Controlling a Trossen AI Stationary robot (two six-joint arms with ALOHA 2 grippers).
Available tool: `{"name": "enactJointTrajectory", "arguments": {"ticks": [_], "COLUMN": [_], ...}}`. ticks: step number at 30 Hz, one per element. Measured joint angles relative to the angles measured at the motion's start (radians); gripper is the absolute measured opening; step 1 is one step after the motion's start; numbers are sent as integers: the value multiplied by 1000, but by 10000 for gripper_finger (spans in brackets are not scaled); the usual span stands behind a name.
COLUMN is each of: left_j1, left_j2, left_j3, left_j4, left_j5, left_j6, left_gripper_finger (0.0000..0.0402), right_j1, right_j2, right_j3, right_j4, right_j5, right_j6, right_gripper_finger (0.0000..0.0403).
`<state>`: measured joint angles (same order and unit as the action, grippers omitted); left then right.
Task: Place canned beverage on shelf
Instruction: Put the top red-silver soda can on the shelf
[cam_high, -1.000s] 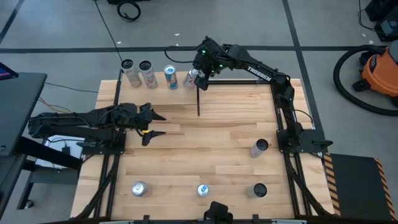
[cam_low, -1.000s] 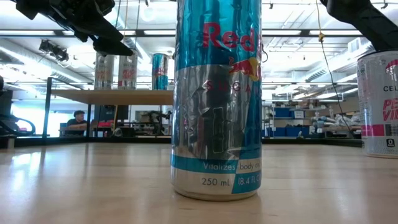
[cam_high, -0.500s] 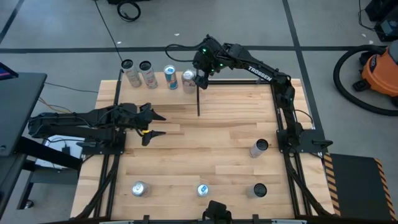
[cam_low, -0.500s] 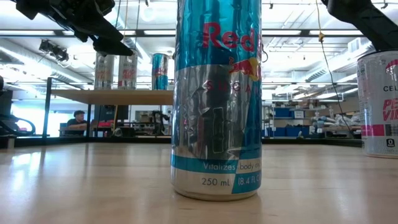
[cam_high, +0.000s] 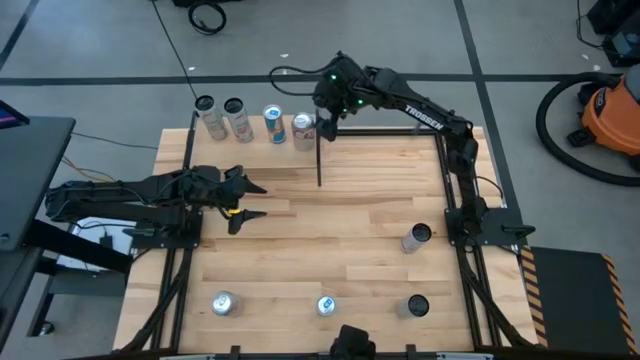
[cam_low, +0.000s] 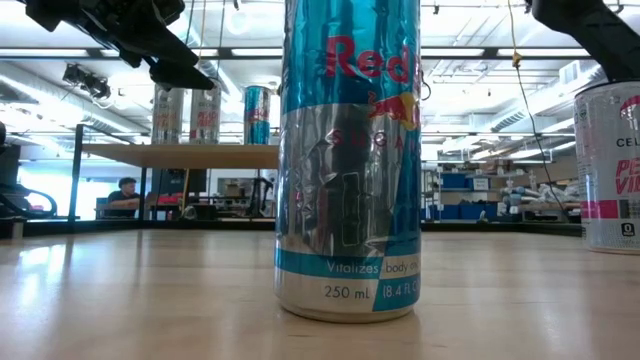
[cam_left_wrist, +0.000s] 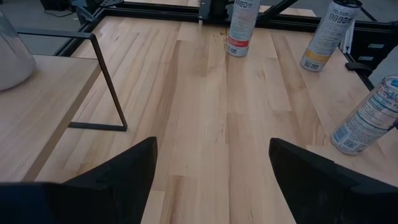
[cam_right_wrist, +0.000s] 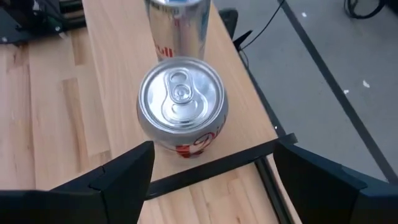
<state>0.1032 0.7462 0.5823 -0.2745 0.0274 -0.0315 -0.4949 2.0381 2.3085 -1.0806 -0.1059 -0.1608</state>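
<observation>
The shelf is a raised pale-wood panel at the table's far left, and several cans stand in a row along its far edge. The rightmost, a silver-topped can with red print, stands upright on its base near the shelf's right end. My right gripper hangs open just above and to the right of it, touching nothing. My left gripper waits open over the table's left side.
Loose cans stand on the tabletop: three along the near edge and one at the right. A blue-and-silver can fills the low view. A black rod edges the shelf's right end.
My right gripper has drawn back a little from the rightmost can, straight up. The can, partly covered by the fingers a second ago, now stands free and upright on the shelf.
</observation>
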Motion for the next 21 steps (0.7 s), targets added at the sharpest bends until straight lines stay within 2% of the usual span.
{"name": "enactJointTrajectory", "arguments": {"ticks": [8,13,21], "left_j1": [0,0,0], "left_j2": [0,0,0], "left_j3": [0,0,0], "left_j4": [0,-1,-11], "left_j5": [0,0,0], "left_j6": [1,-2,-1], "left_gripper_finger": [311,311,311], "right_j1": [3,16,33], "right_j2": [-5,16,57], "right_j3": [1,-1,-1], "right_j4": [157,228,222], "right_j5": [1,-44,-73], "right_j6": [15,34,6], "right_gripper_finger": [339,339,339]}}
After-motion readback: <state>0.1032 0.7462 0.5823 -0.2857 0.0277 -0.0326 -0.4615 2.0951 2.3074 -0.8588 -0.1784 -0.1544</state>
